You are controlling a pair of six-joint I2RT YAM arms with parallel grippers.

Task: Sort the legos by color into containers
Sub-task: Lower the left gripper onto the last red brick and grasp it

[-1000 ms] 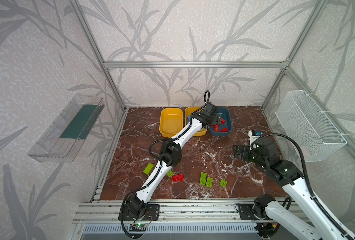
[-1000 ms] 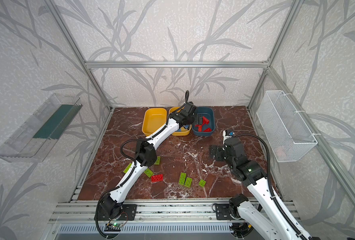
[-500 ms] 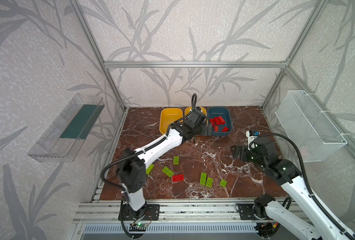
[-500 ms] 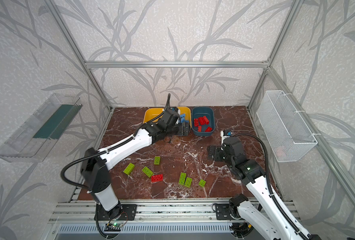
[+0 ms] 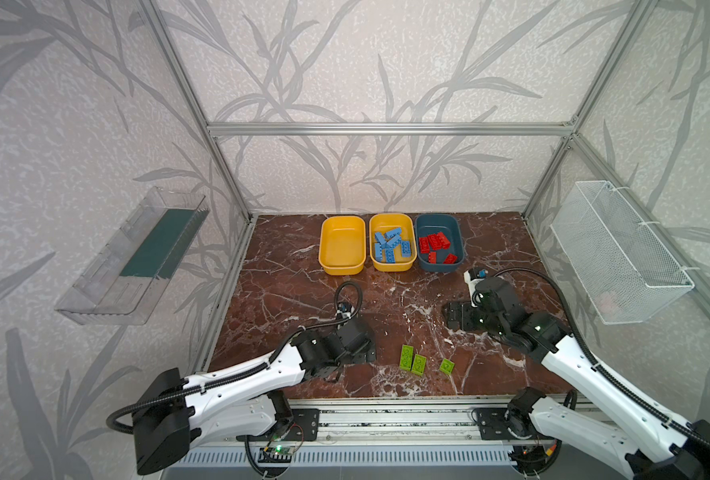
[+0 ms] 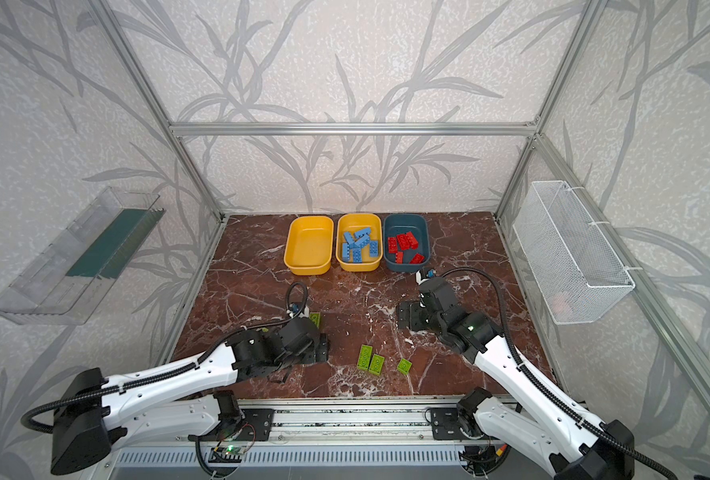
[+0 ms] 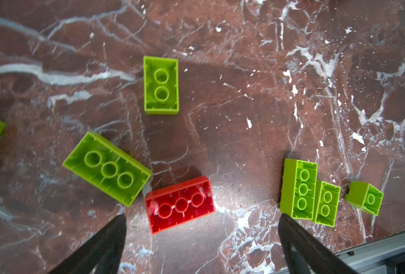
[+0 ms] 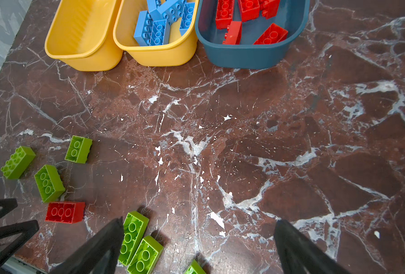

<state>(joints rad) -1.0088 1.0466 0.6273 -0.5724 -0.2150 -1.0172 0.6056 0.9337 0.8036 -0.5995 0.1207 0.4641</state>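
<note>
Left wrist: left tool (image 7: 202, 216) wide, empty.

No text, label, brand, number or sign could be read in any view. Any print on the small green-lit circuit board (image 5: 277, 451), below the front rail of the red-brown marble-patterned desk (image 5: 303, 291), was too small to make out.
</note>
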